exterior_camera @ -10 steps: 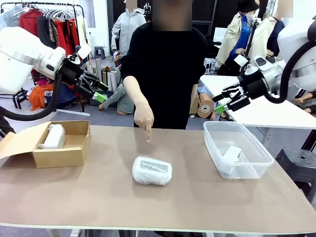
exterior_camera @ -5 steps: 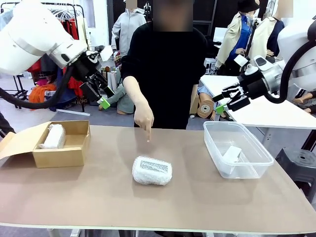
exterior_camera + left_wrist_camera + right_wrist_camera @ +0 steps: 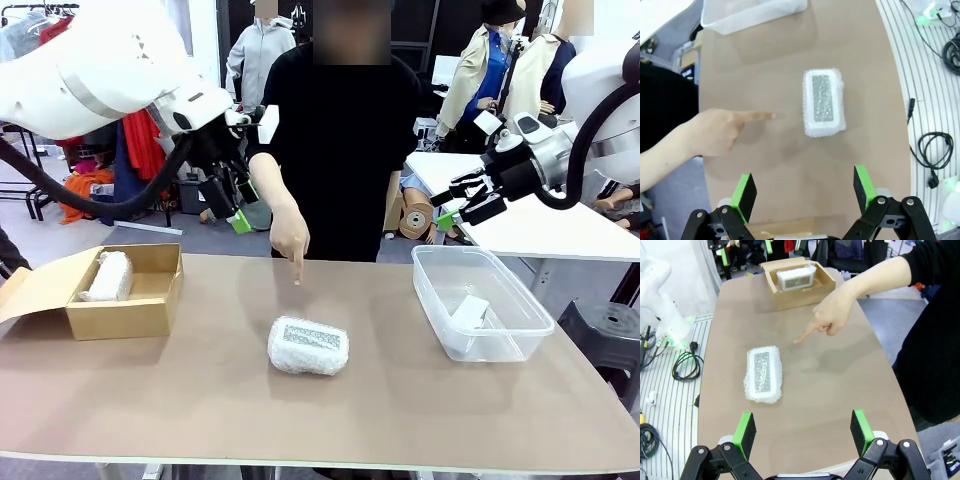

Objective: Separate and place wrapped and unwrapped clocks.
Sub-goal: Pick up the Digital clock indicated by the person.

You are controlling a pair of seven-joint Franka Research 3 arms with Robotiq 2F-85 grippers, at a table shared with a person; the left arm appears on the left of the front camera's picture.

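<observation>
The left hand (image 3: 232, 205) is hanging released above the bench (image 3: 200, 390), likely lining up on the wrapped clock (image 3: 308, 346) the person's finger (image 3: 297, 270) is indicating at centre.

Bright, even indoor light, soft shadows, sharp focus, wide-angle bending at wrist-view edges

Open tabletop (image 3: 200, 390) rings the bubble-wrapped clock (image 3: 308, 345) from 3 through 6 to 9 o'clock. At its 12 o'clock the person's pointing hand (image 3: 290, 238) hangs just above the table, blocking a far-side approach. The cardboard box (image 3: 125, 292) bounds 10 o'clock, the clear plastic bin (image 3: 480, 300) 2 o'clock, both well apart.
</observation>
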